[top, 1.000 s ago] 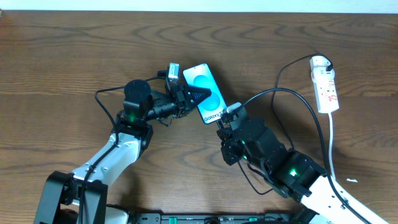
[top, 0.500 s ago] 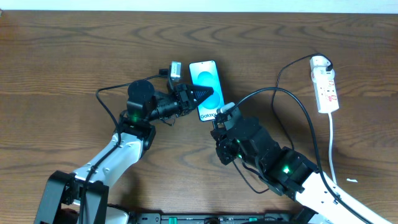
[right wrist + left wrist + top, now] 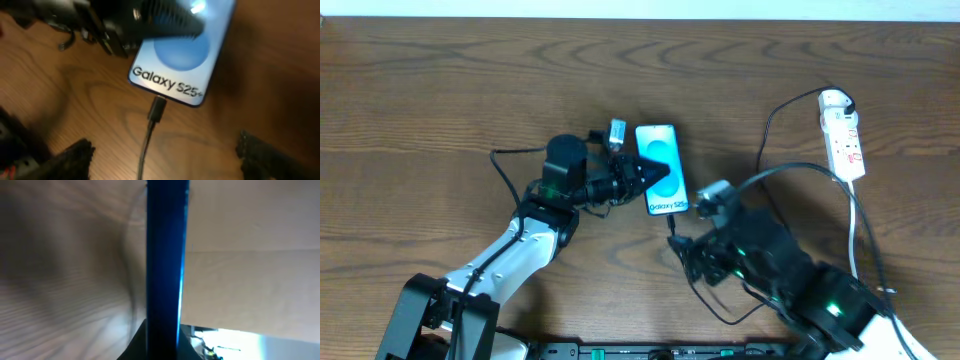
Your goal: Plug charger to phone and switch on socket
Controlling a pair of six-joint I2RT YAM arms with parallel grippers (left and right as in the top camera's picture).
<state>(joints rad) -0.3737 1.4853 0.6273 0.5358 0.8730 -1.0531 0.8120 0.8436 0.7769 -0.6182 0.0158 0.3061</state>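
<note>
The left gripper (image 3: 645, 178) is pinching the phone (image 3: 655, 145) steady; the right gripper (image 3: 165, 150) is hanging below it, fingers spread, clear of the seated charger (image 3: 156, 110).

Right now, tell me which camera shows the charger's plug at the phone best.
Right wrist: the charger plug shows close and sharp at the bottom edge of the phone. Overhead shows it small, just below the phone; left wrist shows only the phone edge-on, with no plug.

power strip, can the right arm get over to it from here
Probably yes: the right gripper is open and empty, and only the charger's black cable loops over the table between it and the power strip.
</note>
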